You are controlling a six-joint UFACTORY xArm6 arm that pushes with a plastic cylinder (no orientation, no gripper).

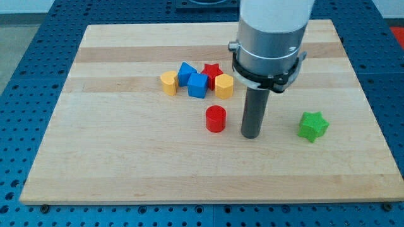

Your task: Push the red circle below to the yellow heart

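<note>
**A:** Start nearest the view's bottom. What sits there?

**B:** Bare wooden surface (126, 170), then my tip (251, 135), planted just to the view's right of the red circle (215, 118). They look close but apart; I see a sliver of wood between them. There is no gripper on this arm at all, only the dark rod, so nothing is open, closed or clasped.

**A:** And the red circle itself, how should it behave?

**B:** It's a short, upright cylinder, probably light and stiff, likely plastic or painted wood. On smooth wood I'd expect it to slide readily. Being round, it may roll off the rod sideways if contact is off-centre. No taking hold is possible; the contact point should be its side wall, square through the middle.

**A:** Further back?

**B:** The green star (313, 125) lies well apart at the view's right. Beyond the red circle is a cluster: the yellow heart (168, 82) at its left end, a blue cube (197, 86), another blue block (185, 71) whose shape I can't settle, a red star (211, 69), and a yellow block (224, 86), seemingly hexagonal.

**A:** So the goal?

**B:** The red circle belongs below the yellow heart, so it needs to travel toward the view's left. Pushing from its right side suits that, I'd judge.
</note>
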